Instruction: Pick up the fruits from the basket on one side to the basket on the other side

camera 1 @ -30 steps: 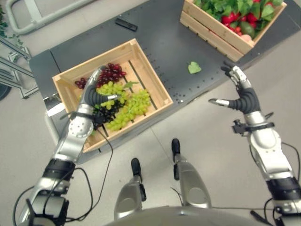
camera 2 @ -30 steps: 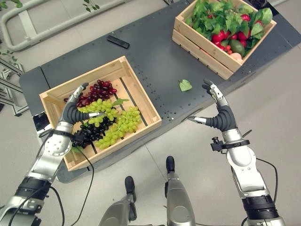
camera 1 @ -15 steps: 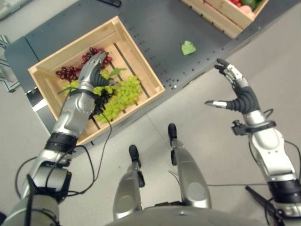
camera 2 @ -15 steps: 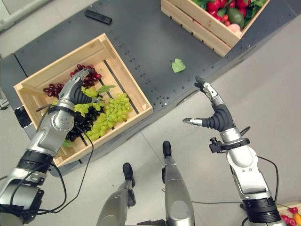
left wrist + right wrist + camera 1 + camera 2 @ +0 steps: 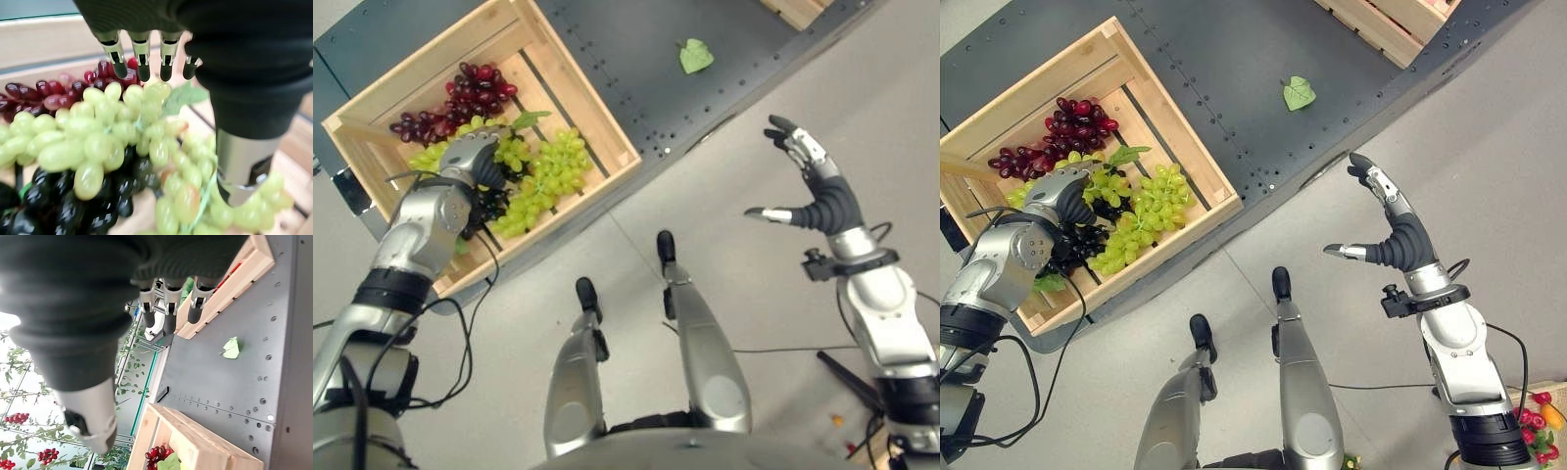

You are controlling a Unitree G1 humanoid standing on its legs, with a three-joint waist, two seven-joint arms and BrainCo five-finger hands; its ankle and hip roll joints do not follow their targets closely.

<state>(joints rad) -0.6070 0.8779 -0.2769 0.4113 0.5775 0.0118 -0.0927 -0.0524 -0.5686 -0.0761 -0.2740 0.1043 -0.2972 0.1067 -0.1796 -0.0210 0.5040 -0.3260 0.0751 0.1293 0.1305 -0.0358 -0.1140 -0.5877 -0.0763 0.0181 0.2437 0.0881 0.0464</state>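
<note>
Green grapes [image 5: 543, 181] lie in the wooden basket [image 5: 570, 93] on the dark bench [image 5: 636, 59], heaped with a red bunch [image 5: 460, 93] toward the basket's twelve o'clock corner and a black bunch [image 5: 1087, 240] low under the green ones. The step in hand looks like the reach-and-grasp: the left robot hand [image 5: 470, 157] sits down on the pile, its fingers [image 5: 142, 61] held fairly straight over the green grapes and its thumb set apart among them, so it grips nothing yet. From that hand the bulk of the green fruit lies at about four o'clock, touching it, with the red bunch at twelve o'clock just beyond the fingertips. The next move calls for curling the fingers and thumb round one cluster, likely near its stem, before lifting, since loose bunches may drag their neighbours. The right robot hand [image 5: 1386, 230] hangs spread wide and empty off the bench edge, with a stray green leaf [image 5: 1299, 93] at its eleven o'clock.
</note>
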